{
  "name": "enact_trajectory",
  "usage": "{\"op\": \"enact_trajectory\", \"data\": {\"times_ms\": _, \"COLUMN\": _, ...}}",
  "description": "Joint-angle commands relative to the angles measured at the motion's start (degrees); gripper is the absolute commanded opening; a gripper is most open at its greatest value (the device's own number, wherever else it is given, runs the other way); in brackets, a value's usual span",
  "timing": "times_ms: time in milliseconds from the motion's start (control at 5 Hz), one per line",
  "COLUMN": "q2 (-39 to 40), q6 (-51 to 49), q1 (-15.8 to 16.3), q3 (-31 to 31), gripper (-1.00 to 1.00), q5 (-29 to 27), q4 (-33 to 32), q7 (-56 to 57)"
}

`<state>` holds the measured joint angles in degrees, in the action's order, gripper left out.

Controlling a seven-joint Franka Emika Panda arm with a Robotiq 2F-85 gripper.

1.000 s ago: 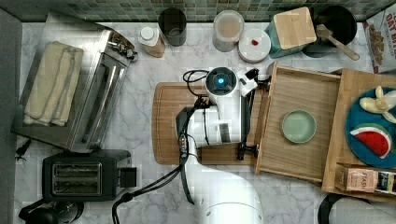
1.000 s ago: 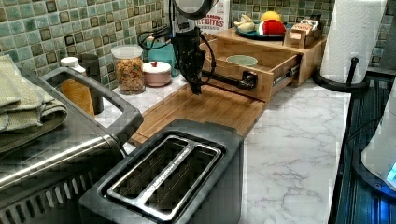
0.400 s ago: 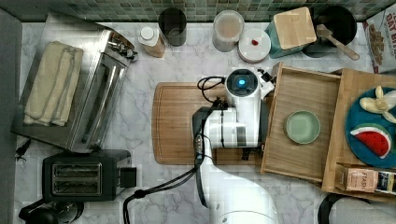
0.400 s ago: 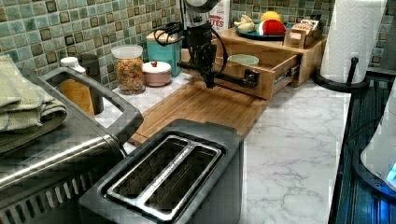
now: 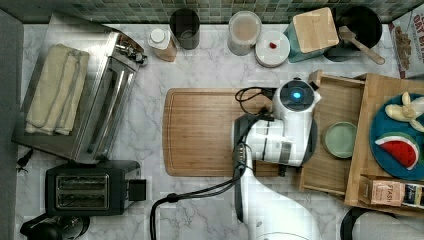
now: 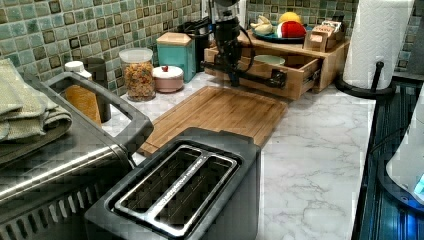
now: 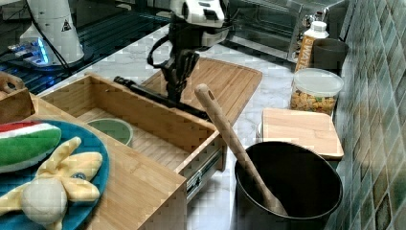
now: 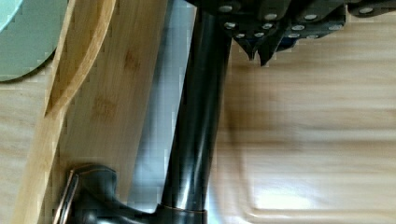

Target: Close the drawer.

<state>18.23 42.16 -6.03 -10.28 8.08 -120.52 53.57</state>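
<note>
Drawer (image 7: 158, 127), a shallow light-wood box on metal side runners, stood partly pulled out from under the wooden cabinet top (image 7: 139, 184) that carried a blue plate (image 7: 98, 165) of toy food, and it held a pale green bowl (image 5: 340, 140) on its plank floor. A dark bar handle (image 6: 250, 76) ran along its front wall, above the far edge of the bamboo cutting board (image 5: 210, 131) lying on the marble desk (image 5: 150, 110). The claw (image 7: 176, 81) hung at that handle on the cutting-board side, its fingertips (image 8: 259, 43) drawn close together with nothing between them, tips beside the bar rather than around it. The drawer looked rigid and fairly light, and the runners should let it glide with a steady shove, though the loose bowl could slide if the drawer were slammed. The best place to bear on seemed the middle of the handle or the front wall just behind it, since pushing near one end might skew the box on its rails. No grip appeared necessary.
</note>
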Motion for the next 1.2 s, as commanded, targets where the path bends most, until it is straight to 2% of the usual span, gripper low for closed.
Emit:
{"op": "enact_trajectory", "data": {"times_ms": 200, "q2": -2.2, "q6": 4.3, "q1": -12.2, "q3": -10.3, "gripper": -1.0, "q5": -0.9, "q4": 7.1, "q7": 11.9}}
{"op": "enact_trajectory", "data": {"times_ms": 400, "q2": -1.1, "q6": 7.3, "q1": -14.4, "q3": -11.3, "gripper": -1.0, "q5": -1.3, "q4": 8.0, "q7": 15.0}}
{"op": "enact_trajectory", "data": {"times_ms": 600, "q2": -1.5, "q6": 6.3, "q1": -13.1, "q3": -13.0, "gripper": -1.0, "q5": 2.3, "q4": 8.7, "q7": 10.0}}
{"op": "enact_trajectory", "data": {"times_ms": 1200, "q2": -1.5, "q6": 6.3, "q1": -12.9, "q3": -13.2, "gripper": -1.0, "q5": 2.2, "q4": 8.7, "q7": 10.0}}
